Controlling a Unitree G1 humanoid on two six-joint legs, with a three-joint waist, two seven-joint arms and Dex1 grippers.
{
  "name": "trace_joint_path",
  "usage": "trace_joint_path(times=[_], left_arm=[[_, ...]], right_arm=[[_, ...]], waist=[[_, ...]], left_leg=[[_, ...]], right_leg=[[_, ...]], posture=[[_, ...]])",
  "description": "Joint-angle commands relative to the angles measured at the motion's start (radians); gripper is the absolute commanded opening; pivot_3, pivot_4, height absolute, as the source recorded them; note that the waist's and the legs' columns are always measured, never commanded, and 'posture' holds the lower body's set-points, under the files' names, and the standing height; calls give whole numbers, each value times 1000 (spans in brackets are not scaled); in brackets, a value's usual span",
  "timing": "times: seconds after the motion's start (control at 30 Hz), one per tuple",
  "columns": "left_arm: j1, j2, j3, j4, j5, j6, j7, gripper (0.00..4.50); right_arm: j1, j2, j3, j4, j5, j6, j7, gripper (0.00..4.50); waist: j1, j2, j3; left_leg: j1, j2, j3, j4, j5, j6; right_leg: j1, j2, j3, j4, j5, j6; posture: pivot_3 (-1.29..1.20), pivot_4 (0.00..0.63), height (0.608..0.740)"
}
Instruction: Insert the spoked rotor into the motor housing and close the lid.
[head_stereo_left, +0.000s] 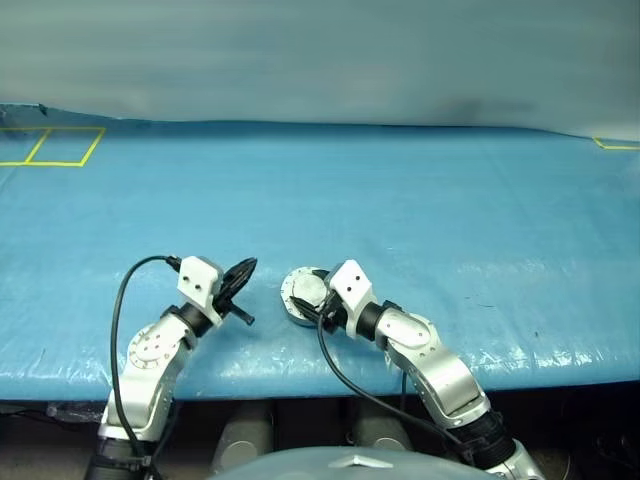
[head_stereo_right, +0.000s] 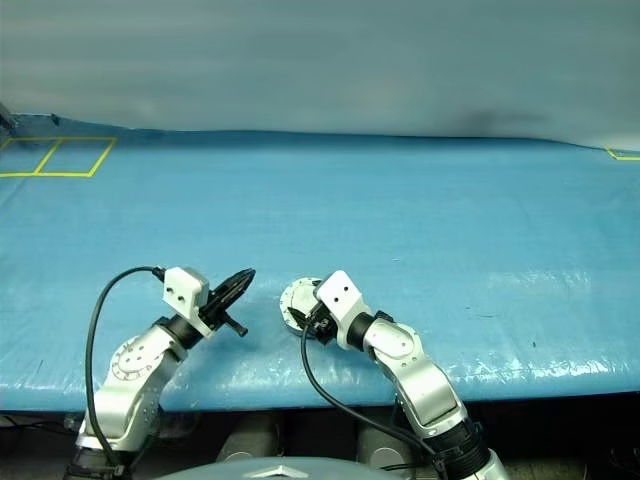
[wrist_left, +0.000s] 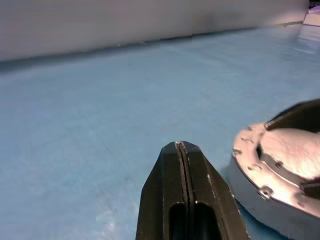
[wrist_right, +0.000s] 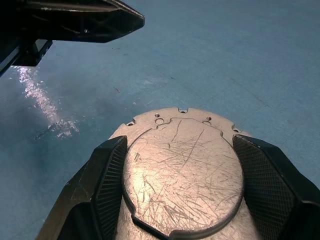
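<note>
On the table (head_stereo_left: 420, 200) before you, near its front edge and around the middle, sits the motor housing (head_stereo_left: 300, 297) with the lid (wrist_right: 182, 172) lying closed on top of it. Your right gripper (wrist_right: 180, 185) reaches in from the near right, one finger on each side of the housing. Your left gripper (head_stereo_left: 240, 275) sits just left of the housing, apart from it, its tip pointing right and far.

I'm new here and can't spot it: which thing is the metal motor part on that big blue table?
On the blue table, look at the near edge, middle. The right gripper clamps a round grey puck, the motor housing, its scratched lid shut on top. It is the lone metal disc there.
</note>
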Motion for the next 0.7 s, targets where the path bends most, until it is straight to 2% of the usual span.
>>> trace_joint_path(times=[0.03, 0.2, 0.33, 0.7], left_arm=[[-82, 63, 26, -54, -134, 248, -40, 0], [-228, 103, 14, -3, -242, 465, -98, 0], [-321, 99, -24, 71, -262, 561, -136, 0], [-368, 92, -112, 121, -230, 624, -179, 0]], right_arm=[[11, -8, 12, 39, -13, 37, -2, 3032], [8, -9, 12, 40, -14, 37, -2, 3032], [9, -9, 10, 38, -14, 37, -7, 3032], [24, -6, 10, 25, -14, 39, -23, 3032]], waist=[[-2, 0, 0], [-7, -1, 0], [-9, -1, 0], [-8, -1, 1]], left_leg=[[0, 0, 0, 0, 0, 0], [1, 0, -1, 0, 0, 0], [3, 0, -1, 0, 0, 0], [3, 0, -1, -2, 0, 0]], right_leg=[[0, 0, 0, 0, 0, 0], [1, 0, 0, 0, 0, 0], [8, 1, 0, 0, 0, 0], [8, 0, 0, -1, 0, 0]], posture=[[0, 150, 740], [0, 150, 740], [0, 150, 740], [0, 150, 740]])
